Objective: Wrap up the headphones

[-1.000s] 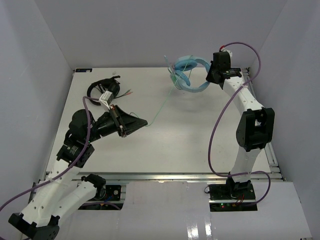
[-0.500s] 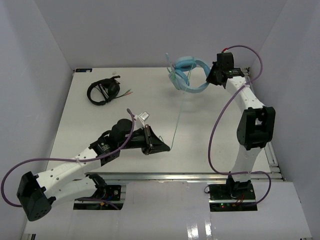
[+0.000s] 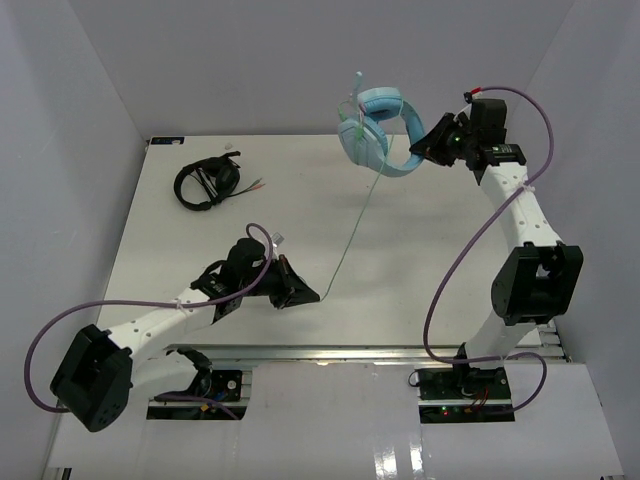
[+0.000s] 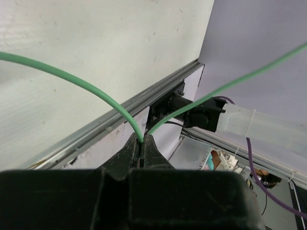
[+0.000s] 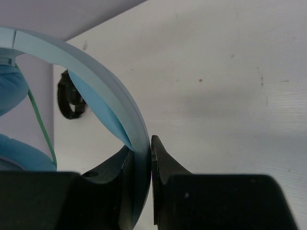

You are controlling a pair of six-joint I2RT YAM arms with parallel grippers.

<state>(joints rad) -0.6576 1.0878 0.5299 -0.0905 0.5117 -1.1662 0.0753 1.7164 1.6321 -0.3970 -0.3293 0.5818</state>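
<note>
**A:** Pinching hard, the left gripper [image 4: 142,149] has the pale green cable [image 4: 96,93] clamped between its tips, low over the table [image 3: 420,260] near the front edge.

**B:** And the right gripper [image 5: 149,160]?

**A:** Clenched on the headband [image 5: 112,93], holding the headphones [image 3: 372,135] aloft above the far edge, with the cable strung between the 2 arms.

**B:** Then for the winding I'd keep that line lightly taut, circle the left claw around the cups, and not let the right grip slip.
</note>
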